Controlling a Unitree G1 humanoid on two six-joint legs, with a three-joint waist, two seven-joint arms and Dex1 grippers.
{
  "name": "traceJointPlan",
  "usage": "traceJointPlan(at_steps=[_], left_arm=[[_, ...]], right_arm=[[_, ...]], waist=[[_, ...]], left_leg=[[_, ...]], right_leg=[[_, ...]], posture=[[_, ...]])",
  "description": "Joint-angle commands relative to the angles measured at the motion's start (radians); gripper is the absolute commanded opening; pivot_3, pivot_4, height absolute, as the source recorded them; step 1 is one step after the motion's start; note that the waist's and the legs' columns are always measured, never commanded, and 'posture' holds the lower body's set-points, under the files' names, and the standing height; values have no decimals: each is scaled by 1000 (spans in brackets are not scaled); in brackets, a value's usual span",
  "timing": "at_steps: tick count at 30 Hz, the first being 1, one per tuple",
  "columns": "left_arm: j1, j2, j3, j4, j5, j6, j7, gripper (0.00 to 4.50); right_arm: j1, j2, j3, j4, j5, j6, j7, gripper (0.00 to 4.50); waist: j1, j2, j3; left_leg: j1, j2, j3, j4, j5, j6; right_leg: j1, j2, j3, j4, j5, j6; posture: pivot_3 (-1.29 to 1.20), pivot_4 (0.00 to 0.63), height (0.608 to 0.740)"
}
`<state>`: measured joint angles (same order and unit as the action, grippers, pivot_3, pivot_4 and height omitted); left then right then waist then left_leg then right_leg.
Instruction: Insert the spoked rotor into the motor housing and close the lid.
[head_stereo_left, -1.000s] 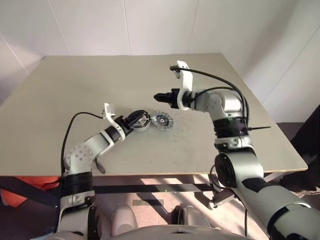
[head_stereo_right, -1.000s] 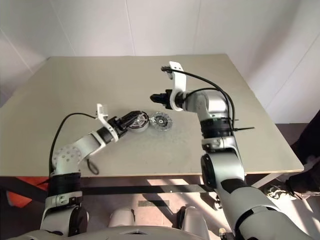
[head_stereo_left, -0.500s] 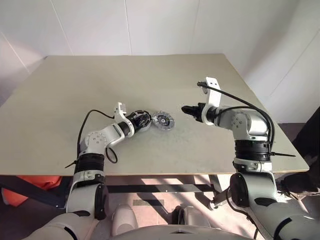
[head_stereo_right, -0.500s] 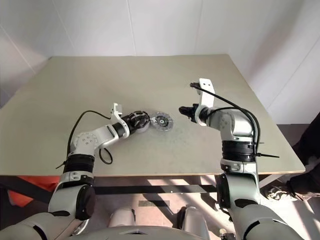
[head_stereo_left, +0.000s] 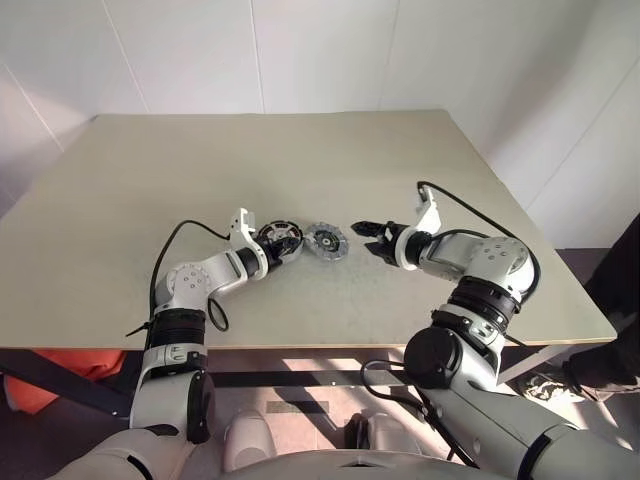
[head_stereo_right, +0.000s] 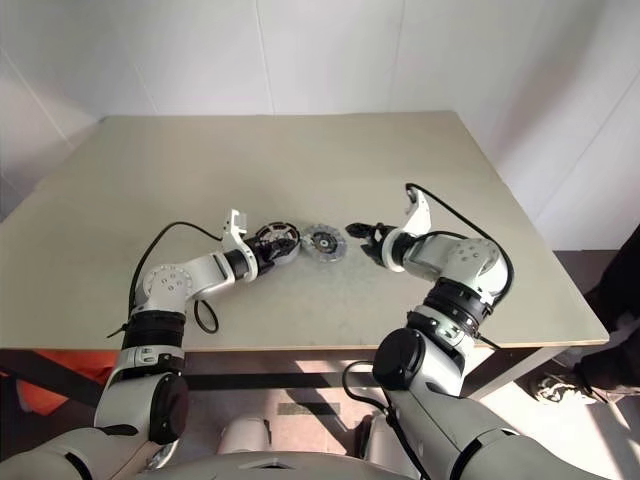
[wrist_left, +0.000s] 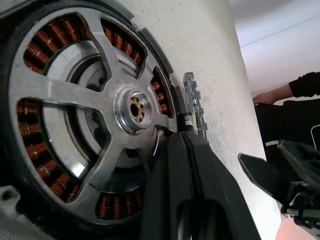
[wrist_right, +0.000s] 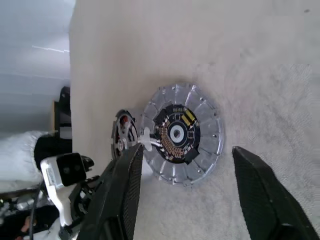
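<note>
The spoked rotor, black-rimmed with pale spokes and a hub, sits over the copper windings of the motor housing left of the table's centre. The pair lies flat on the table, open face up. My left gripper is shut, and its fingertips rest against the rim with nothing seen between them. Just to the right a grey finned disc with a dark centre lies flat on the table; I take it for the lid. My right gripper hovers low on the disc's right side, pointing at it, open, its fingers spread wide.
The beige table has broad free surface behind and to both sides of the parts. Its front edge runs close beneath my arms. In the left wrist view a person's dark sleeve and hand show beyond the table.
My right arm has swung down and to the right, rolled its wrist and opened wider beside the disc. My left gripper has closed and sunk a little against the rotor's rim.
</note>
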<state>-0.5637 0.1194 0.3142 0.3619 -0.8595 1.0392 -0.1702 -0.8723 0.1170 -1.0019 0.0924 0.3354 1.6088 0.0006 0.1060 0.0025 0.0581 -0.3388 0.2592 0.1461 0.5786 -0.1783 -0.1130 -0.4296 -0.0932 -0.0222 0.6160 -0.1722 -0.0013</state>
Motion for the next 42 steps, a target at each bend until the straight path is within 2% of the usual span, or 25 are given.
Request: traceJointPlan(at_steps=[1, 2, 4, 8, 16, 24, 32, 42], left_arm=[[4, 17, 1, -23, 22, 20, 4, 0], [5, 20, 2, -24, 24, 24, 3, 0], [7, 25, 4, -28, 26, 32, 0, 0], [6, 34, 7, -30, 32, 44, -2, 0], [-4, 44, 0, -18, 54, 54, -11, 0], [19, 48, 15, -59, 47, 61, -18, 0], [52, 34, 25, -102, 41, 71, -2, 0], [66, 53, 45, -134, 38, 100, 11, 0]], right_arm=[[-69, 114, -129, -18, -20, 6, -99, 4098], [-62, 124, -126, -21, -13, 6, -111, 4379], [-45, 144, -121, -35, 3, 6, -132, 4379], [-25, 163, -127, -44, 50, 6, -161, 4379], [45, 246, -16, -24, 282, 6, -220, 4379], [104, 207, 63, 29, 425, 6, -326, 4379], [164, 188, 120, 63, 468, 6, -367, 4379], [176, 214, 148, 132, 426, -10, -324, 4379]], waist=[[0, 0, 0], [-1, 1, 0], [-3, 6, -3], [-4, 8, -4], [-9, 10, -5], [-10, 10, -5], [-10, 10, -5], [-12, 10, -6]], left_leg=[[0, 0, 0, -1, 0, 0], [-1, 0, 0, -2, 0, 0], [-1, 0, 0, -3, 0, 0], [1, 0, 0, -3, 0, 0], [1, 0, 0, -4, 0, 0], [1, 0, 0, -5, 0, 0], [-1, 0, 0, -8, 0, 0], [0, 0, 0, -8, 0, 0]], right_leg=[[0, 0, 0, -1, 0, 0], [1, 0, 0, -1, 0, 0], [1, 0, 0, -1, 0, 1], [1, 1, 0, -1, -1, 1], [2, 1, 0, -2, -1, 2], [2, 1, 0, -4, -1, 2], [1, 1, -1, -8, -1, 2], [2, 1, -1, -8, -1, 3]], posture=[[0, 0, 740], [0, 0, 740], [0, 0, 740], [0, 0, 740], [0, 0, 740], [0, 0, 740], [0, 0, 740], [0, 0, 740]])
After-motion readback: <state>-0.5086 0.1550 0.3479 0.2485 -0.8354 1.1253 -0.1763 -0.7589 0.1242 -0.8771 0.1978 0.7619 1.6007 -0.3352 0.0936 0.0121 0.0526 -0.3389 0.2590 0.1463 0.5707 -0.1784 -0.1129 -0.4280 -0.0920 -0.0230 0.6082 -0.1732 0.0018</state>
